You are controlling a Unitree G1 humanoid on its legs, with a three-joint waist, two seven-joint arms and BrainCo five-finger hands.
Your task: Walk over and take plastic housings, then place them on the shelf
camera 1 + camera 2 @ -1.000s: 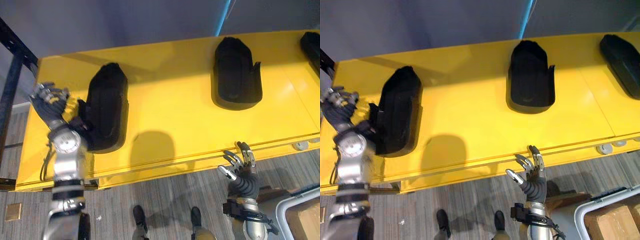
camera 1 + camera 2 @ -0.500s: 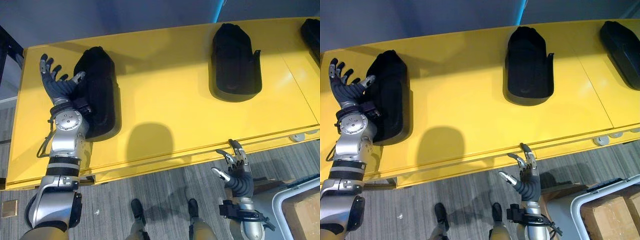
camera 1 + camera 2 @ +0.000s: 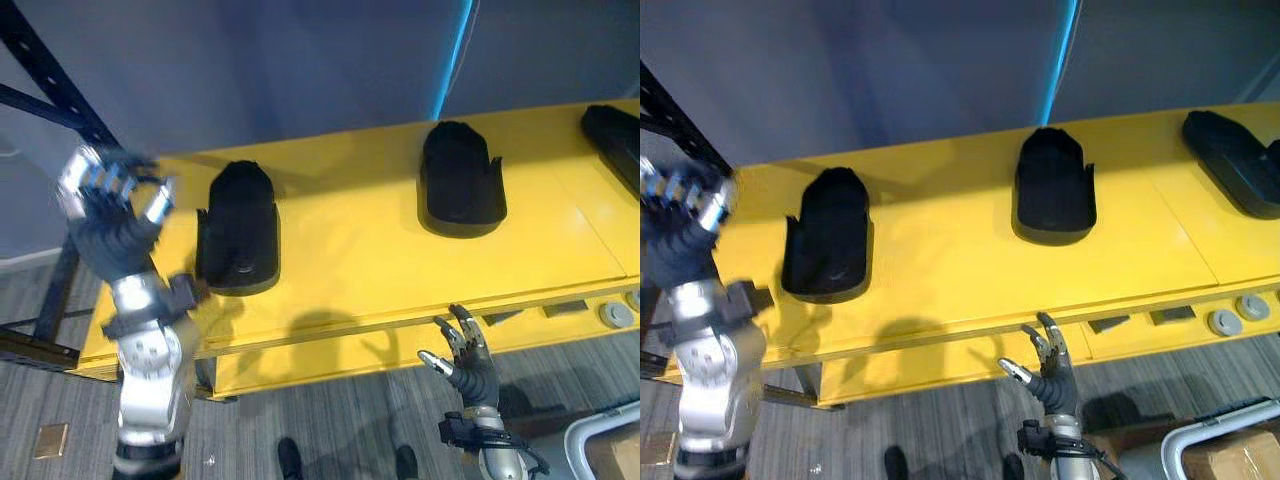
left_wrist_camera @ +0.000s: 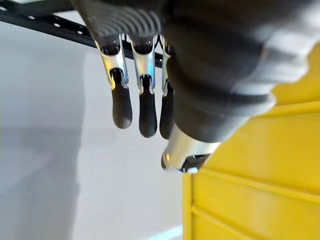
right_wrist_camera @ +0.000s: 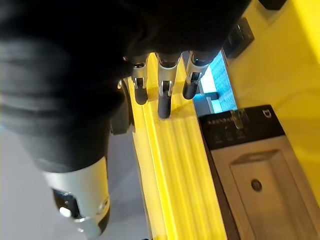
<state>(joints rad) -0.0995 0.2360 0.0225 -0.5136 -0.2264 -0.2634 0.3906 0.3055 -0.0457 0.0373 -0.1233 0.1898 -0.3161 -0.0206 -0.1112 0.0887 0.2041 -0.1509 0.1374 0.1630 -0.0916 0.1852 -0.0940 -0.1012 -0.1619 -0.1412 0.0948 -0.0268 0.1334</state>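
In the left eye view three black housings lie well apart on the yellow desk (image 3: 350,250): the left housing (image 3: 238,240), the middle housing (image 3: 460,185) and the right housing (image 3: 612,140) at the desk's right end. The left hand (image 3: 110,238) is up beside the desk's left end, near the left housing but apart from it, fingers spread and empty, with a black rack (image 3: 40,90) behind it. The right hand (image 3: 470,372) hangs below the desk's front edge, fingers loosely apart, empty. The right eye view adds two round knobs (image 3: 1223,322) on the desk's front. In the left wrist view the fingers (image 4: 122,105) hang straight, clear of the thumb (image 4: 180,155), beside the desk's yellow side. In the right wrist view the fingers (image 5: 162,102) are straight over the yellow edge, grasping nothing.
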